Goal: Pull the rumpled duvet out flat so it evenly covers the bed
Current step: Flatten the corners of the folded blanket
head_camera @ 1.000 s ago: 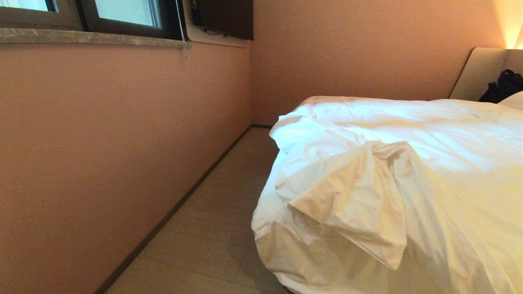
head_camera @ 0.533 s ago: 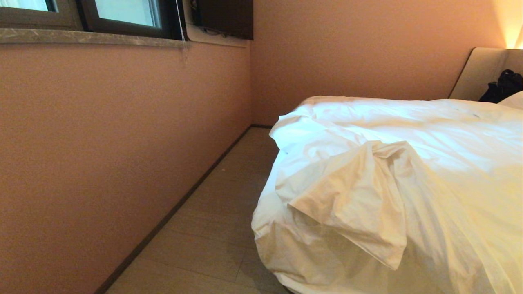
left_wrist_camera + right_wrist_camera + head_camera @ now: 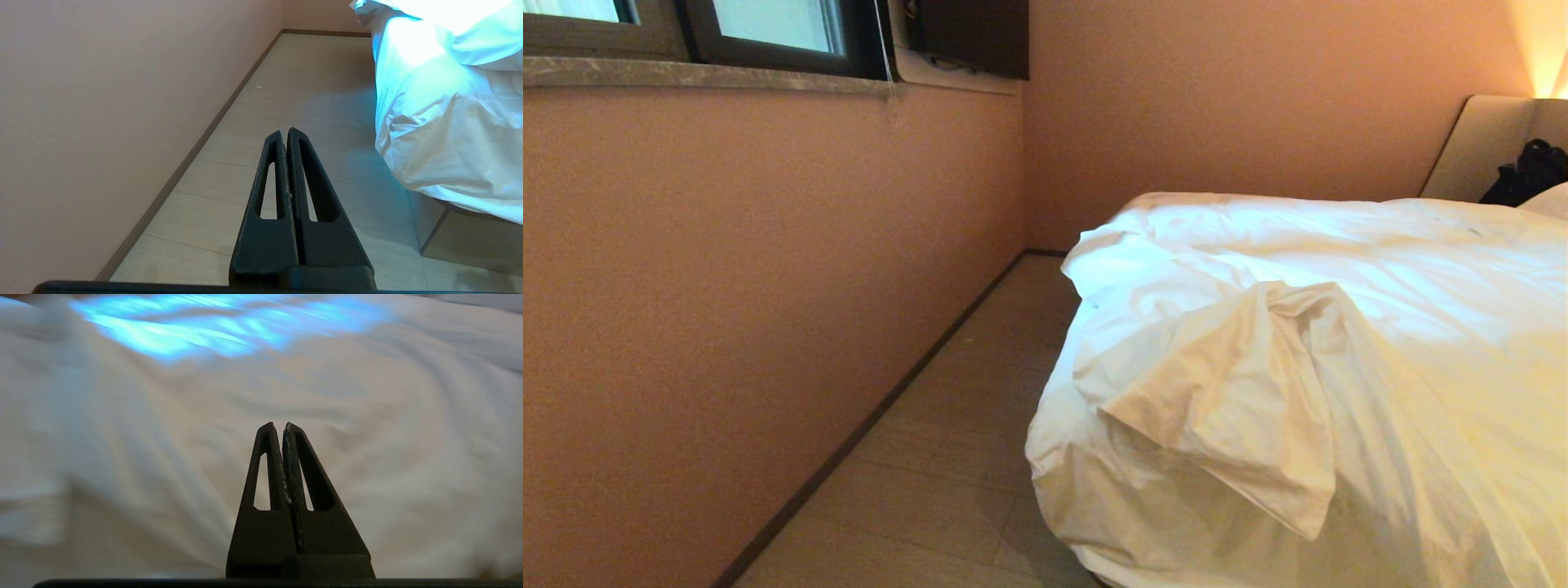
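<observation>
Head view: duvet [image 3: 1307, 343] heaped across right half of frame on bed [image 3: 461, 241], corner folded back. Right tool [image 3: 283, 425] pressed closed, empty, facing cloth; left tool [image 3: 284, 132] closed over floor. Likely risk: pinching only cover, bunching further.

The black left gripper [image 3: 284, 131] has its two slotted tapered fingers pressed together, poised over floor beside the white puffy duvet [image 3: 441, 122]. The black right gripper [image 3: 279, 425], fingers likewise together, points at that duvet.
</observation>
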### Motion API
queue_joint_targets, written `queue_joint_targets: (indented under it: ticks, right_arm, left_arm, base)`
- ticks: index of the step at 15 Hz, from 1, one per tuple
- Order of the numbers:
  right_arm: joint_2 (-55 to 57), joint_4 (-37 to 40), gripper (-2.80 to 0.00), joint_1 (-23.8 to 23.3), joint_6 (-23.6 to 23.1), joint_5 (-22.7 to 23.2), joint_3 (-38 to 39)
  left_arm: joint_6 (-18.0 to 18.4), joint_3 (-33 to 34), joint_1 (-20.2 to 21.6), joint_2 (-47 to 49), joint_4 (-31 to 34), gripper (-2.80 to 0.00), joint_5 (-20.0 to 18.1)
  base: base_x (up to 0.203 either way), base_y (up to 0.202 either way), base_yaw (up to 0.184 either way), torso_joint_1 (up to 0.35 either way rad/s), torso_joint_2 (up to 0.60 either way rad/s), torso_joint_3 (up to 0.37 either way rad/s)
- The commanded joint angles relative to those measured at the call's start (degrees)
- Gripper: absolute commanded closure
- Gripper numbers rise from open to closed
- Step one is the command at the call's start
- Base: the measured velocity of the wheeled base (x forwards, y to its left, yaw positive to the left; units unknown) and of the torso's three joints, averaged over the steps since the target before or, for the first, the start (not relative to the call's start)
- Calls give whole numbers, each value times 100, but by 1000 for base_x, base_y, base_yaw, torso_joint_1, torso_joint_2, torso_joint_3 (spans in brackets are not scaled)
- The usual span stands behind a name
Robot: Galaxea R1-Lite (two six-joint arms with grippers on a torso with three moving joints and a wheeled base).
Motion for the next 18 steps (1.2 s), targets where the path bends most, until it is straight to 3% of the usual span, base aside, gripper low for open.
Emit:
queue_joint_targets:
  ticks: [1,3,5,8,12,18]
  right_arm:
    - [-95,274,0,-817,-196,-114,32]
    - [-651,315,0,-949,-202,343,151]
    - [-1463,527,0,-855,-195,1847,292]
    - [-1584,701,0,-804,142,3053,393]
    - [-1584,738,0,-802,348,3712,500]
    - [-1585,1026,0,-802,267,4013,687]
  left_arm:
    - [1,0,2,0,-1,0,-2]
    - [1,0,2,0,-1,0,-2]
    - [1,0,2,0,-1,0,-2]
    - [1,0,2,0,-1,0,-2]
    - [1,0,2,0,-1,0,-2]
    - [1,0,2,0,-1,0,-2]
  base:
    - [0,0,0,0,0,0]
    - [0,0,0,0,0,0]
    - [0,0,0,0,0,0]
    - [0,0,0,0,0,0]
    - [0,0,0,0,0,0]
    - [0,0,0,0,0,0]
